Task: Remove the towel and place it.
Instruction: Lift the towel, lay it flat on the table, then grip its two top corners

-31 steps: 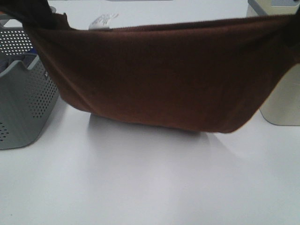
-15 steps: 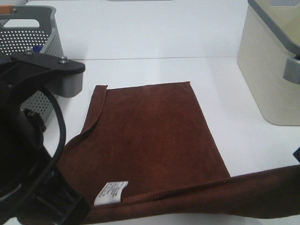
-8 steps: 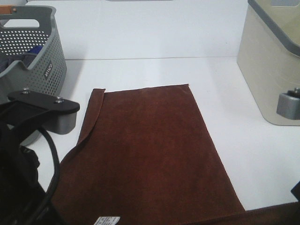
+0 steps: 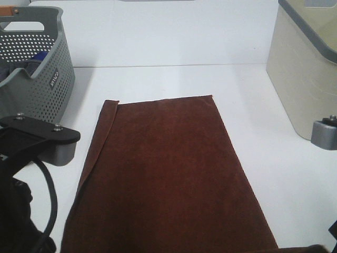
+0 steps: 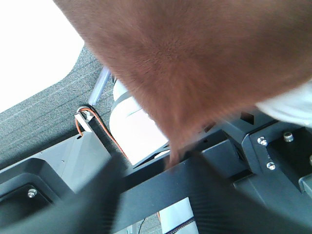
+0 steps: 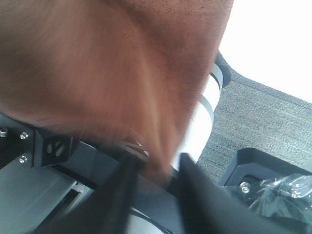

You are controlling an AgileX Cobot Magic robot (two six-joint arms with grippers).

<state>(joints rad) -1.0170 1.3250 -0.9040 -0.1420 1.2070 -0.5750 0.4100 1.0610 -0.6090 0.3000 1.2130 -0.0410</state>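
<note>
The towel [image 4: 168, 168] lies flat on the table [image 4: 253, 95], near edge draped over the front. My left gripper [image 5: 156, 187] and right gripper [image 6: 157, 187] stand parted, a corner loose in each, letting the cloth settle.

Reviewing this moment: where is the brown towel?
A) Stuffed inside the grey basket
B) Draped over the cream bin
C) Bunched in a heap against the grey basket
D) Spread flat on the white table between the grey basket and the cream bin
D: in the high view the towel lies flat on the table, with the grey basket on one side and the cream bin on the other, touching neither.
</note>
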